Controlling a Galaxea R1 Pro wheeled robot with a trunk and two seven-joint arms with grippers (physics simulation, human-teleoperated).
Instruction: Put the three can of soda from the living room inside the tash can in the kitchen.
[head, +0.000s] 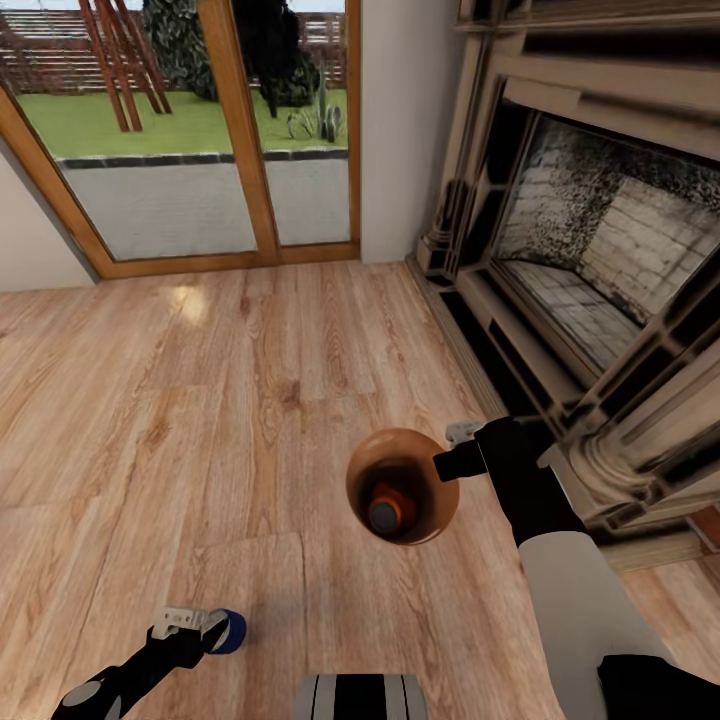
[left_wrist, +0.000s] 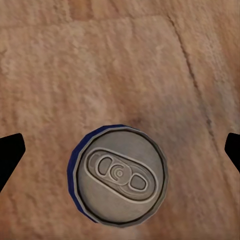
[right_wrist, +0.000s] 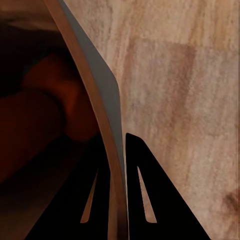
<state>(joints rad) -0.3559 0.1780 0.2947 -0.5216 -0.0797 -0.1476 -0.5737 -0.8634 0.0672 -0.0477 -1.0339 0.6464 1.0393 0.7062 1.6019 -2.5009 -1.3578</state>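
Note:
The tash can (head: 353, 487), orange-brown inside, hangs low over the wood floor in the head view. My right gripper (head: 452, 462) is shut on its rim. In the right wrist view the bin's wall (right_wrist: 95, 95) runs between the two fingers of the right gripper (right_wrist: 118, 150). Two orange cans of soda (head: 386, 511), one with its silver top in view, lie inside the bin. A blue can of soda (left_wrist: 120, 175) stands upright on the floor. My left gripper (left_wrist: 120, 150) hovers over it, open, its fingers wide of the can on both sides. The head view puts this left gripper (head: 205, 628) beside the blue can (head: 232, 632).
A carved fireplace (head: 590, 250) with a brick interior takes up the right side, close to my right arm. Wood-framed glass doors (head: 200, 130) stand at the back. Light wood floor (head: 200, 420) stretches between them. My base (head: 360, 697) shows at the bottom edge.

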